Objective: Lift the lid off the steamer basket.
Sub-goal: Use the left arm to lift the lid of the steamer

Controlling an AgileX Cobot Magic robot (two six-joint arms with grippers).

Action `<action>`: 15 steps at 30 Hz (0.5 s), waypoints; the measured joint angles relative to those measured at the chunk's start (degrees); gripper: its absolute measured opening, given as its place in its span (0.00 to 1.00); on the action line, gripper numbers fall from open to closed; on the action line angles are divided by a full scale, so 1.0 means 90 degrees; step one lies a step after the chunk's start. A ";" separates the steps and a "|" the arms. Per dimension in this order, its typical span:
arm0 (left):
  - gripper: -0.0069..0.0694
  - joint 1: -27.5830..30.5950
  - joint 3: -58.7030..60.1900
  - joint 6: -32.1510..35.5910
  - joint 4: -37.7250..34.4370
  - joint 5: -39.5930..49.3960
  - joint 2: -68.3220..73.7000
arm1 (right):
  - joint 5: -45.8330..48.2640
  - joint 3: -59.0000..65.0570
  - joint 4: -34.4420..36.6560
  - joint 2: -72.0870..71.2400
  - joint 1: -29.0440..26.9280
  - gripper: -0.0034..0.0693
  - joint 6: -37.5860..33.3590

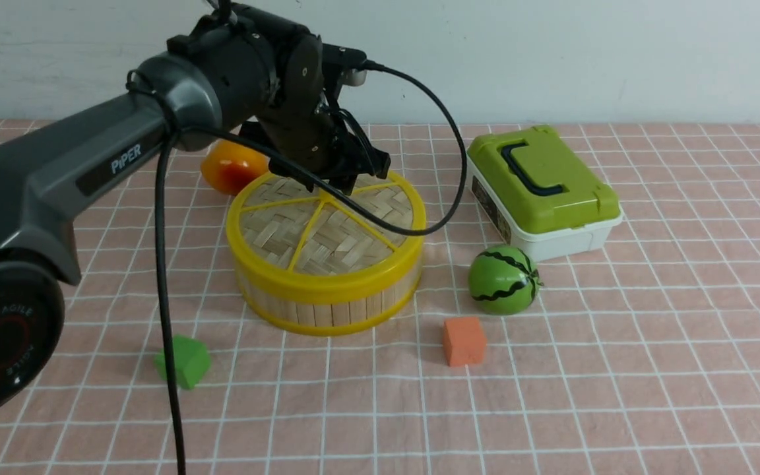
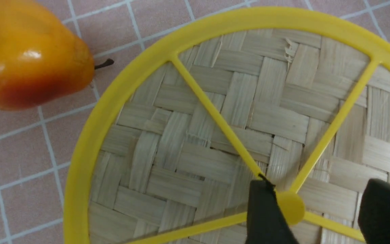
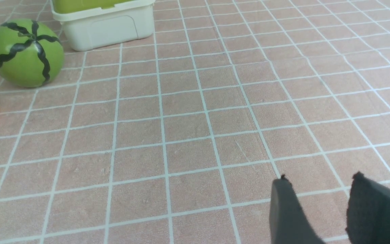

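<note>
The steamer basket (image 1: 327,309) stands mid-table, and the woven lid (image 1: 337,241) with its yellow rim and spokes sits on top of it. My left gripper (image 1: 346,183) hangs over the lid's centre. In the left wrist view it (image 2: 317,189) is open, one finger (image 2: 266,213) close to the side of the yellow knob (image 2: 292,207) and the other finger (image 2: 384,210) well apart from it. The woven lid (image 2: 215,101) fills that view. My right gripper (image 3: 320,179) is open over bare cloth, holding nothing; it does not show in the front view.
An orange pear (image 1: 231,165) lies just behind the basket on the left. To the right stand a white box with a green lid (image 1: 541,188) and a toy watermelon (image 1: 504,279). An orange cube (image 1: 464,340) and a green block (image 1: 184,361) lie in front.
</note>
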 joint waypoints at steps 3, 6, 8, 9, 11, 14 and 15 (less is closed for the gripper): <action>0.54 0.0000 0.0000 -0.0006 0.0002 -0.0055 0.0065 | 0.0000 0.0000 0.0000 0.0000 0.0000 0.38 0.0000; 0.51 0.0000 0.0000 -0.0006 0.0013 -0.0084 0.0129 | 0.0000 0.0000 0.0000 0.0000 0.0000 0.38 0.0000; 0.48 0.0000 0.0000 -0.0006 0.0035 -0.0097 0.0166 | 0.0000 0.0000 0.0000 0.0000 0.0000 0.38 0.0000; 0.46 0.0000 0.0000 -0.0006 0.0057 -0.0097 0.0179 | 0.0000 0.0000 0.0000 0.0000 0.0000 0.38 0.0000; 0.39 0.0000 0.0000 -0.0006 0.0077 -0.0097 0.0180 | 0.0000 0.0000 0.0000 0.0000 0.0000 0.38 0.0000; 0.29 0.0010 0.0000 -0.0006 0.0152 -0.0076 0.0180 | 0.0000 0.0000 0.0000 0.0000 0.0000 0.38 0.0000; 0.25 0.0010 0.0000 -0.0006 0.0151 -0.0076 0.0180 | 0.0000 0.0000 0.0000 0.0000 0.0000 0.38 0.0000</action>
